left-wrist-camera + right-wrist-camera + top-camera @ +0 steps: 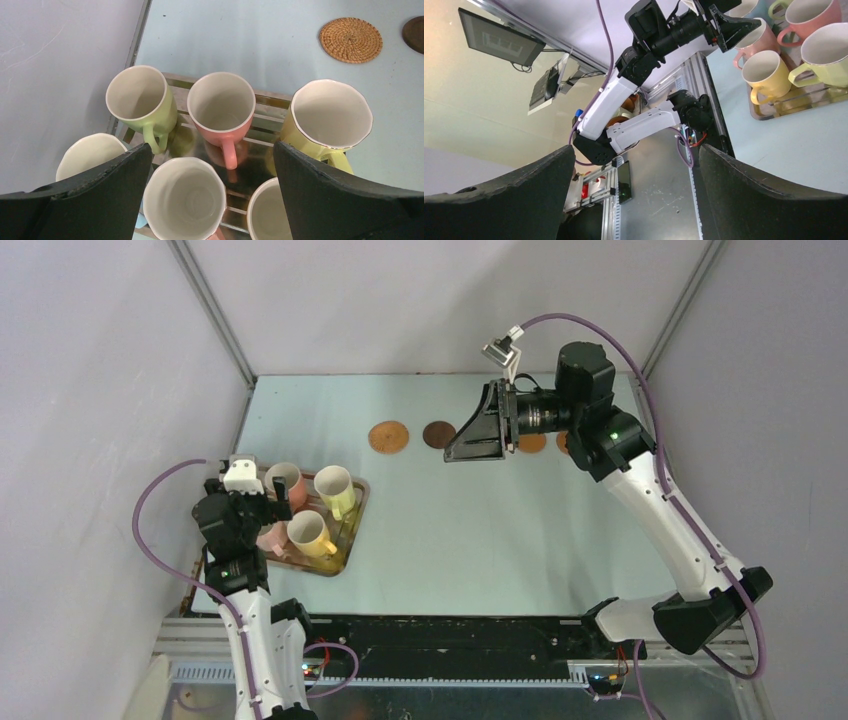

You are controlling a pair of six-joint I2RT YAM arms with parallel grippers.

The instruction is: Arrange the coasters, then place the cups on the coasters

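Several cups stand on a metal tray (348,536) at the left. In the left wrist view I see a light green cup (142,97), a salmon cup (221,107) and a pale yellow-green cup (330,117). My left gripper (212,150) hangs open just above them, a white-rimmed cup (184,197) below its gap. A woven coaster (389,436) and a dark brown coaster (439,434) lie at the back. An orange-brown coaster (532,443) is partly hidden behind my right gripper (462,445), which is raised, open, empty and turned sideways toward the left arm (636,152).
The tray (270,100) sits close to the left wall and its metal frame post (137,35). Two more cups (90,155) (267,210) are partly hidden behind my left fingers. A yellow cup (766,72) shows in the right wrist view beside the tray's near rim (794,102).
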